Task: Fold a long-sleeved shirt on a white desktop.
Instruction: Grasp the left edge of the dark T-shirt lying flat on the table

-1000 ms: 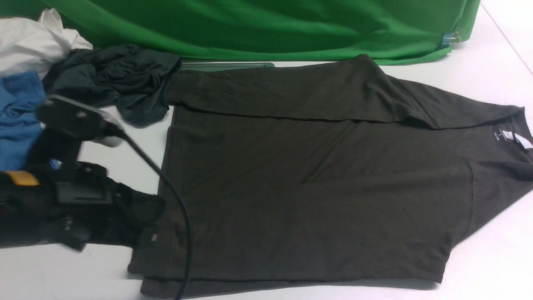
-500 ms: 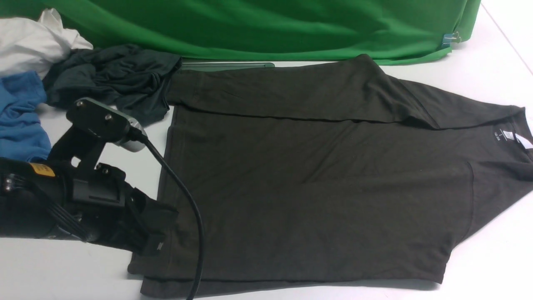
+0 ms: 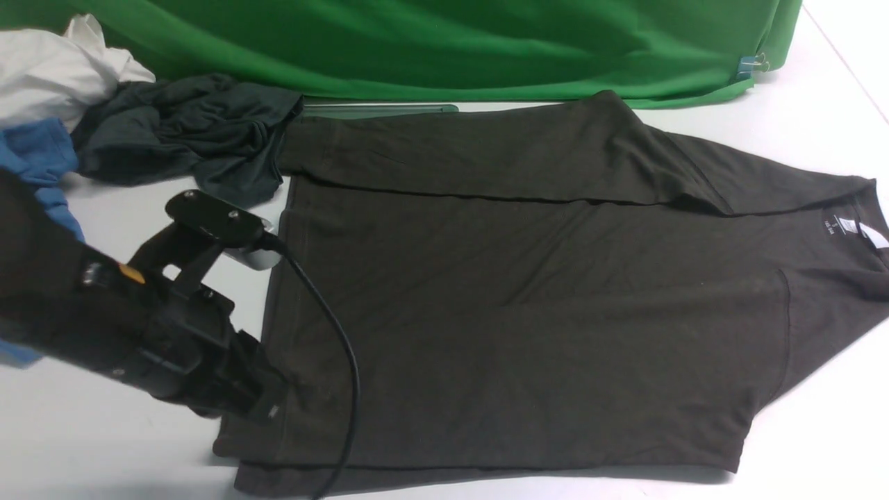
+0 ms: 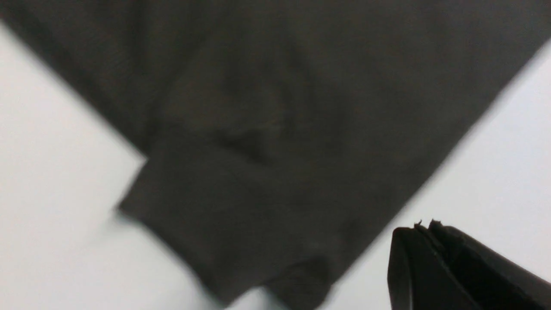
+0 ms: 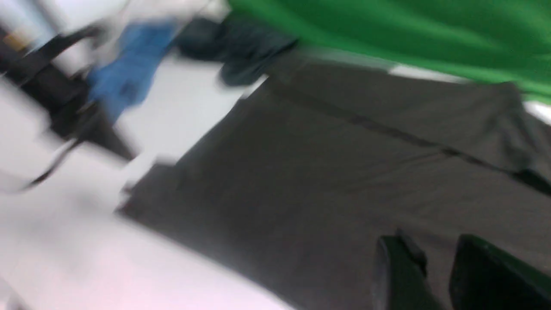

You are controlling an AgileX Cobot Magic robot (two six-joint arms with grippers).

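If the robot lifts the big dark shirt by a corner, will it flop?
It would probably flop: the long-sleeved shirt lies limp, with soft creases and its sleeve folded flat over itself. It's likely light for its size, being thin cloth. Pushed, it would probably bunch up rather than slide across the smooth white desktop.

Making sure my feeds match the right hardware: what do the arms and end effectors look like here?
The left arm is matte black with a small orange-yellow sticker. Its black-topped, silver-bodied wrist camera trails a black cable. The left end effector has flat black fingers with tiny teeth at the tips. The right end effector shows two dark slab-like fingers, blurred; its arm is out of view.
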